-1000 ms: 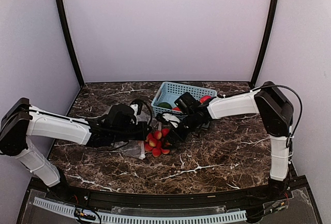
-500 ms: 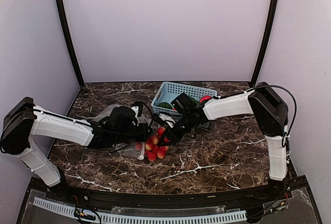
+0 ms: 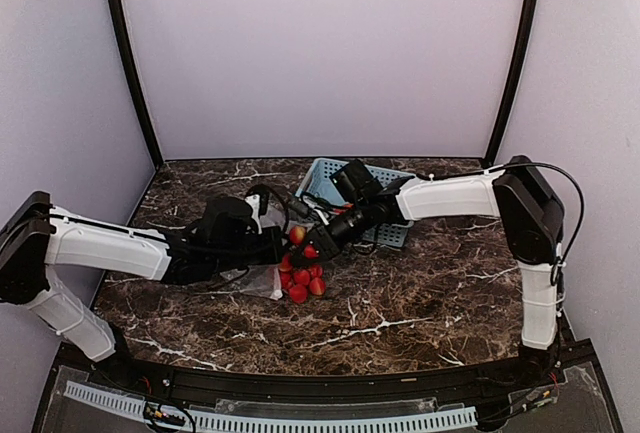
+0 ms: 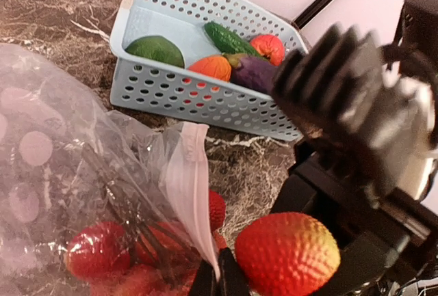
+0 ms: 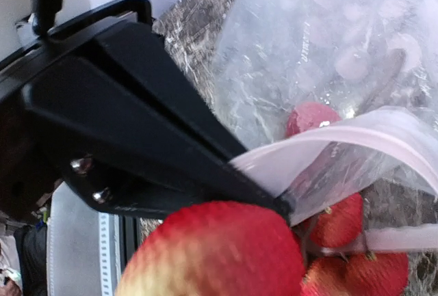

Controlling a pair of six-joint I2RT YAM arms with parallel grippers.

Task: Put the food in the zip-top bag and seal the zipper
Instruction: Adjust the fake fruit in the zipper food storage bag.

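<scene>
Starting at the left, the left gripper [image 4: 217, 284] is clamped on the pale press-seal zipper strip [image 4: 186, 186] of the clear floppy plastic bag printed with white dots [image 4: 55, 152]. This holds that lip raised above the dark marbled table [image 3: 420, 293]. The bag body lies left of the pinch point. Its mouth faces right, toward the right arm, with the zipper strip standing between the bag body and the food.

Just right of the strip is the cluster of red-yellow toy fruits [image 3: 300, 275]. The right gripper [image 3: 318, 243] is closed on an upper fruit, and the rest of the cluster hangs below it with its long axis near vertical. Several fruits show through the bag film in the left wrist view. Whether they sit inside the bag or beneath it cannot be determined.

Judgement: insertion is in hand but not complete. The cluster must travel left, under the raised lip, with the right arm as the working arm.

Farther right and toward the far side, the light blue lattice basket [image 4: 205, 98] holds the other food, including an orange mango [image 4: 212, 67] and a purple eggplant [image 4: 253, 72].
</scene>
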